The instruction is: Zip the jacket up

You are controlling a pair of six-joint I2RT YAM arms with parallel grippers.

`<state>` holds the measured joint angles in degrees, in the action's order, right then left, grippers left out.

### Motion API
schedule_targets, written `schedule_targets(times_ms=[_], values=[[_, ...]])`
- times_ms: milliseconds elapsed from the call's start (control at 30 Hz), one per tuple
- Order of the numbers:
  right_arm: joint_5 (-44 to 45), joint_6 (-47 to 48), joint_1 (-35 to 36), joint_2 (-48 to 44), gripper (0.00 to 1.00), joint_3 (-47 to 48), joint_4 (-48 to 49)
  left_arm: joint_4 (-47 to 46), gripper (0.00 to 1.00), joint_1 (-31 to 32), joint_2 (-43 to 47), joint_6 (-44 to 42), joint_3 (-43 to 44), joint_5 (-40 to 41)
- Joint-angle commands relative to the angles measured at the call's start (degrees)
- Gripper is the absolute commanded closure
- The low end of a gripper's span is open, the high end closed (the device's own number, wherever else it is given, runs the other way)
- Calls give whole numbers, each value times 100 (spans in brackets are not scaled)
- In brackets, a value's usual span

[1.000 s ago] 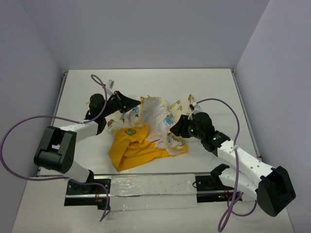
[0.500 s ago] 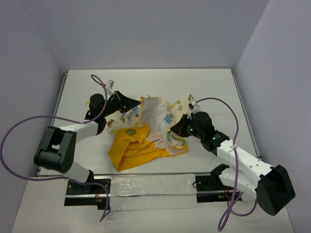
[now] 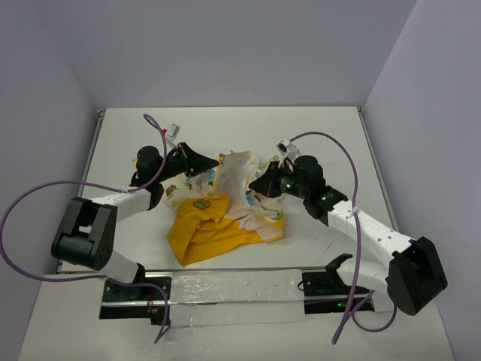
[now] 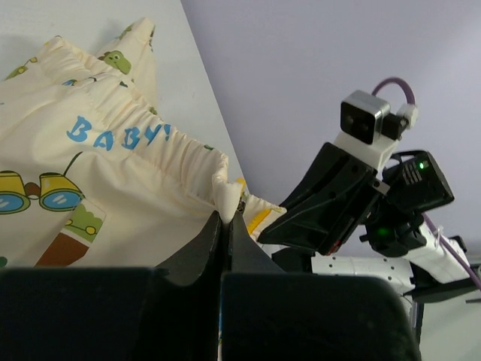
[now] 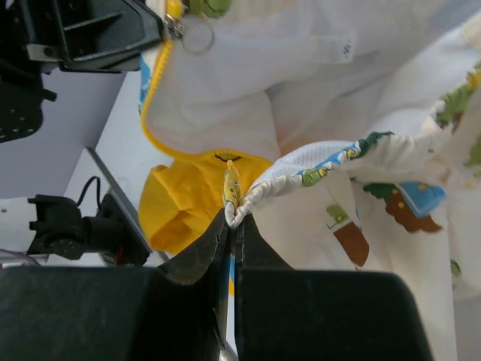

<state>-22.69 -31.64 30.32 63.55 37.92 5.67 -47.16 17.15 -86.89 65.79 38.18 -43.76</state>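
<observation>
The jacket [image 3: 225,218] lies crumpled, unzipped, in the middle of the table [image 3: 331,135]. The left gripper [image 4: 227,216] and right gripper [image 5: 231,219] each pinch an edge tight. Bringing-together step, I'd say; next, the zipper [image 5: 154,83] halves must be lined up.
</observation>
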Motion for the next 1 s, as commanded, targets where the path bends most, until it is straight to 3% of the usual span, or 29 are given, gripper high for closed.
schedule_targets(times_ms=[0,133,300,733,967], values=[[-750,49,-44,394,100,403,884,-939,100,-27,51,133,-119,-430],[-1283,12,-52,650,100,383,1432,-2381,100,-27,-330,862,-355,-634],[-1140,188,-52,885,100,495,1424,-3377,100,-27,-653,1416,-443,-845],[-834,272,-44,1629,100,984,1696,-2795,100,-23,-302,1032,-434,-928],[-1157,66,-35,2059,100,1213,2171,-2464,100,-10,-165,890,-371,-976]])
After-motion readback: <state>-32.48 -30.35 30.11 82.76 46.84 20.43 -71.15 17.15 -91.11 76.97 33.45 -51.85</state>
